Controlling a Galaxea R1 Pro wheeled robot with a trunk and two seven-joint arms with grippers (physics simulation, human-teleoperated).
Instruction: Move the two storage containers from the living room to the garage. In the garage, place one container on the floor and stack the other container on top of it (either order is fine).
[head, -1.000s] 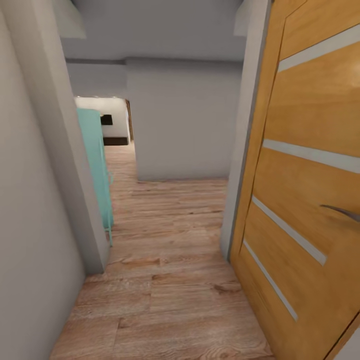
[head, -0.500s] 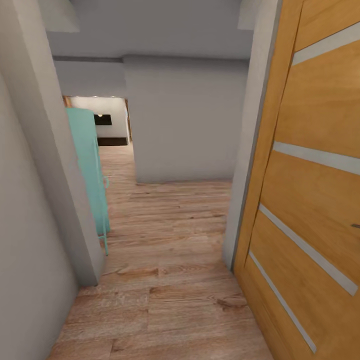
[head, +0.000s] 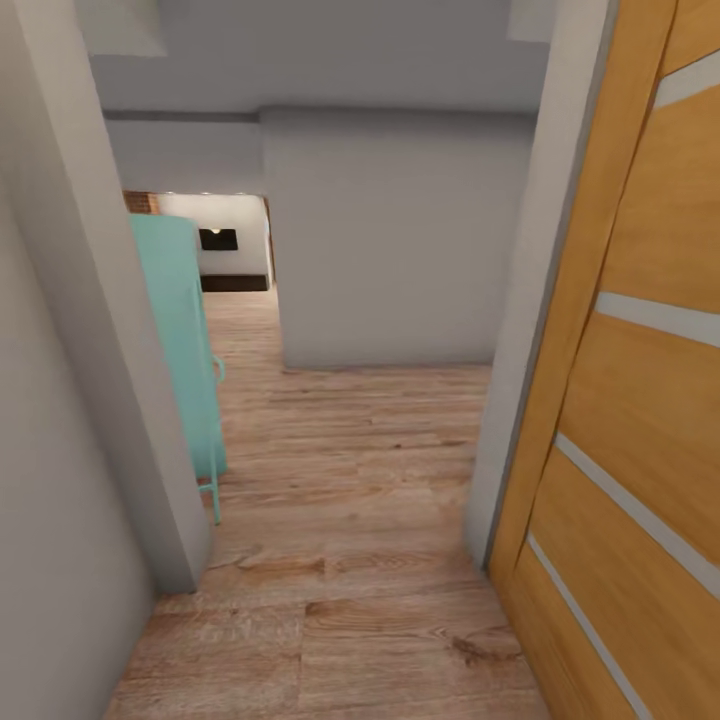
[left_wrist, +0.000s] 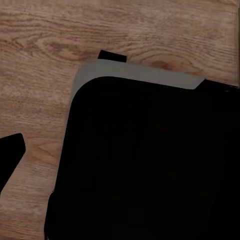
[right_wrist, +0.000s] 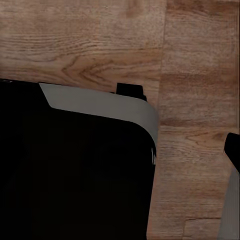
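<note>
1. Far left of the head view: a grey wall (head: 60, 400) runs from the top edge down to the lower left, ending at a corner.
2. Just right of it, a teal cabinet (head: 185, 340) stands on thin legs on the wood floor (head: 340, 520).
3. Upper left, behind the cabinet: an opening into the living room (head: 225, 245), small and far off, with a bit of brick, a black screen and a low dark cabinet. No bin can be made out there.
4. Centre: a grey block of wall (head: 390, 240) stands across the corridor; the plank floor leads past its left side.
5. Right: a grey door frame (head: 530, 300), then an orange wooden door (head: 640, 380) with pale stripes, filling the right edge.
6. Left wrist view: a black base (left_wrist: 150, 165) with a grey rim over planks; the left claw's state cannot be told.
7. Right wrist view: the same dark body (right_wrist: 70, 175) over planks; the right claw's state cannot be told.
</note>
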